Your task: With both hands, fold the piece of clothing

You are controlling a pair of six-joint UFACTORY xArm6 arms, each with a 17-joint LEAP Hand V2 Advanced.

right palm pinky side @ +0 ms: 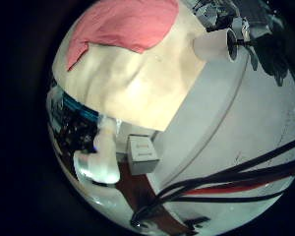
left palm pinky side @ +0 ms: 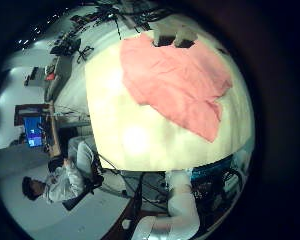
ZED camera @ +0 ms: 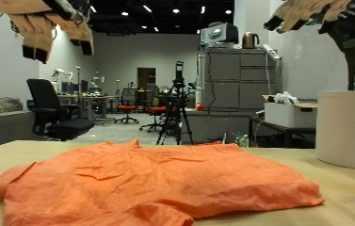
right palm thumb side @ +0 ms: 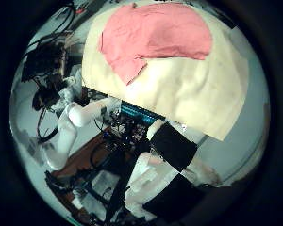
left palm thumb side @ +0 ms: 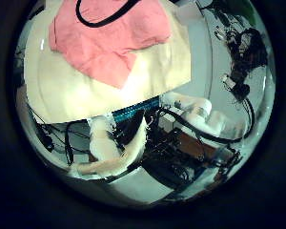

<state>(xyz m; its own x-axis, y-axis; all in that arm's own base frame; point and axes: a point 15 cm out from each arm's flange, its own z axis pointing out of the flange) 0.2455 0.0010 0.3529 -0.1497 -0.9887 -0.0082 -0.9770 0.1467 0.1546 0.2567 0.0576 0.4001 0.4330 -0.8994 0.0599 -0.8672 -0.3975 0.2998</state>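
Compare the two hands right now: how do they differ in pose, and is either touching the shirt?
The left hand hangs with fingers pointing down, loosely curled; the right hand lies flatter, fingers spread sideways. The left hand sits over the shirt's crumpled sleeve end, the right past its smoother end. Both are high above it, holding nothing.

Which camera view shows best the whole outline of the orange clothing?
The right thumb side palm view: the orange clothing lies whole on the table. The outside view sees it edge-on; the other palm views crop it or show it smaller.
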